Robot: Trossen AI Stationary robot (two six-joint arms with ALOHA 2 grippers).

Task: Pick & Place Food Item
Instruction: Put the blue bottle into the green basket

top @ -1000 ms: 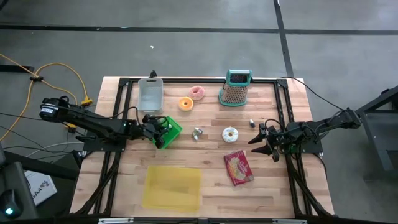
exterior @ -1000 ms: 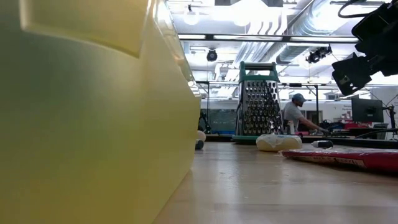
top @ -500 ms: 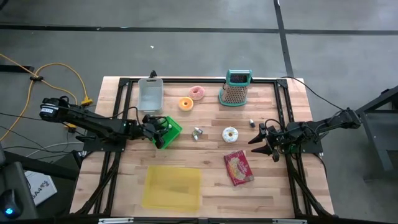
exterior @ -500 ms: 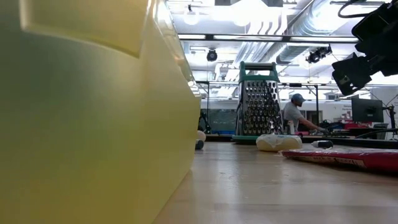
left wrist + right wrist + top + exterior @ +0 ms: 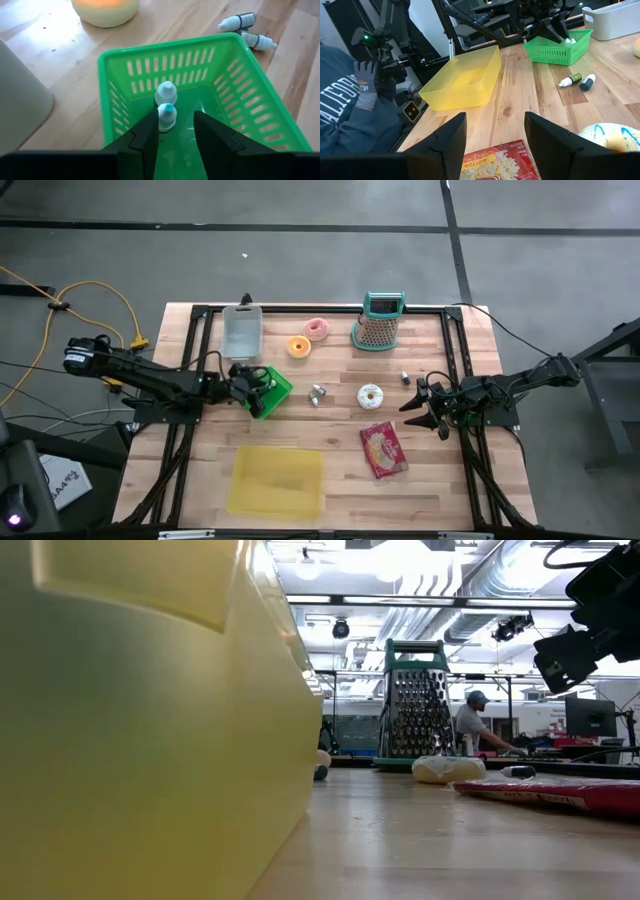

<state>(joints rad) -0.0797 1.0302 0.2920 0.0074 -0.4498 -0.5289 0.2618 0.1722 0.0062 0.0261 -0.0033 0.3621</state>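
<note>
Jaws of your left gripper [image 5: 175, 131] stand parted above two small white dropper bottles [image 5: 166, 104] lying in the green slatted plastic basket [image 5: 235, 75], gripping neither, while your right gripper [image 5: 421, 404] waits open beside the white-iced doughnut [image 5: 371, 394].

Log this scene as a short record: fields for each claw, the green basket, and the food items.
left claw: open, over the green basket
basket contents: two small dropper bottles
right claw: open, waiting at the table's right side
donuts: pink, orange, white
popcorn packet: lying flat near the right claw
yellow bin: nothing visible inside
</note>
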